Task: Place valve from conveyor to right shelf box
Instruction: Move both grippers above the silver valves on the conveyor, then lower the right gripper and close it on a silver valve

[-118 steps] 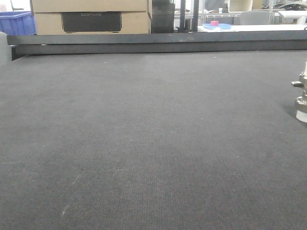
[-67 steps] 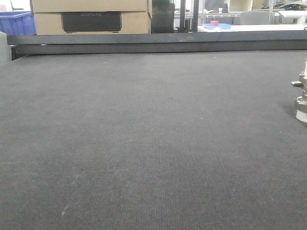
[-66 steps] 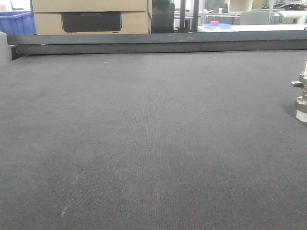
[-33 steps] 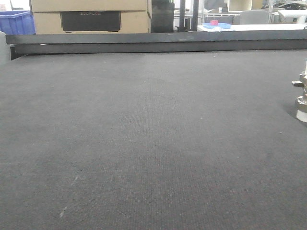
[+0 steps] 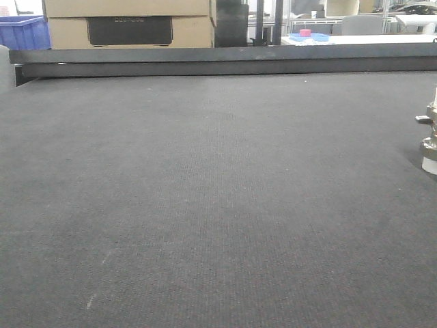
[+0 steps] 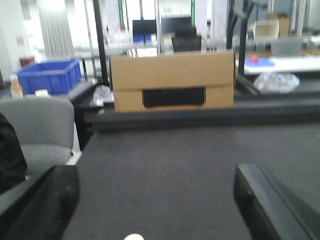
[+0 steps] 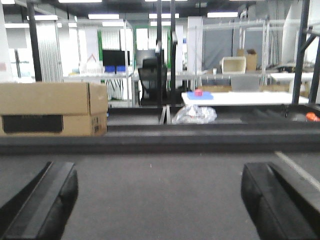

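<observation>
Right tool [image 7: 157, 200] agape; valve [image 5: 430, 145] upright

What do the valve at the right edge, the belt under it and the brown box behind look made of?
Valve: probably metal, silvery and glossy with bright glints; only partly in frame.
Belt: dark grey, matte, fabric-like, showing a fine woven grain.
Box: likely cardboard, plain tan and matte, with a dark panel on its front.

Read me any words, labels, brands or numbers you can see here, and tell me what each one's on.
Cardboard box: faint lettering on its dark patch, too blurred to read in any view.
Valve and conveyor: no text visible.
Nothing else is readable.
</observation>
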`<state>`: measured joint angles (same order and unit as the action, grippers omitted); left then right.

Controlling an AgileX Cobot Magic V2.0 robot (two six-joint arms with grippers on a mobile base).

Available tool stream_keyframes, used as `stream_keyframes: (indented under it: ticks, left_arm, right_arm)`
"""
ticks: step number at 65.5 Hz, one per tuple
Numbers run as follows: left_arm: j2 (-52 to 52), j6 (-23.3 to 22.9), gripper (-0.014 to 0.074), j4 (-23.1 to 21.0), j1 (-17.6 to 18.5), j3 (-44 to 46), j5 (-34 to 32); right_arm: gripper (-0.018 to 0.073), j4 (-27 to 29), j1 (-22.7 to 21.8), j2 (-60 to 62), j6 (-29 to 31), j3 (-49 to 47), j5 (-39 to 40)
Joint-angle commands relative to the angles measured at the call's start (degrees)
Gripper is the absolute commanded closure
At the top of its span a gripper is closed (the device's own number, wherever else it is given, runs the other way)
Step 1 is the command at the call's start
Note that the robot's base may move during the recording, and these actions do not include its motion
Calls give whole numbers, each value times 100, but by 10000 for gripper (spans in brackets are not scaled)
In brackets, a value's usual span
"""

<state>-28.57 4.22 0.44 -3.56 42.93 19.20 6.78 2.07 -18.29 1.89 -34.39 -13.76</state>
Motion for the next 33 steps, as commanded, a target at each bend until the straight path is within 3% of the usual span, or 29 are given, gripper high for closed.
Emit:
stream_keyframes:
  ticks: [1,10,25,33]
  left_arm:
    - [-364,-42,11,-44,144,307,240]
    - [-830,-42,15,-127,399,755,482]
    - [-1320,-42,15,-270,677,1125,652]
    - [-1341,-42,15,-270,686,1125,749]
  right_arm:
    - [-9,-62,-30,-368,10,-64,300]
    - [-9,-62,-30,-1024,10,-481,-16]
    - [-9,-96,2,-2805,22,-2097,-2216]
    - [-9,-108,144,-3891,570,-2893,-3101]
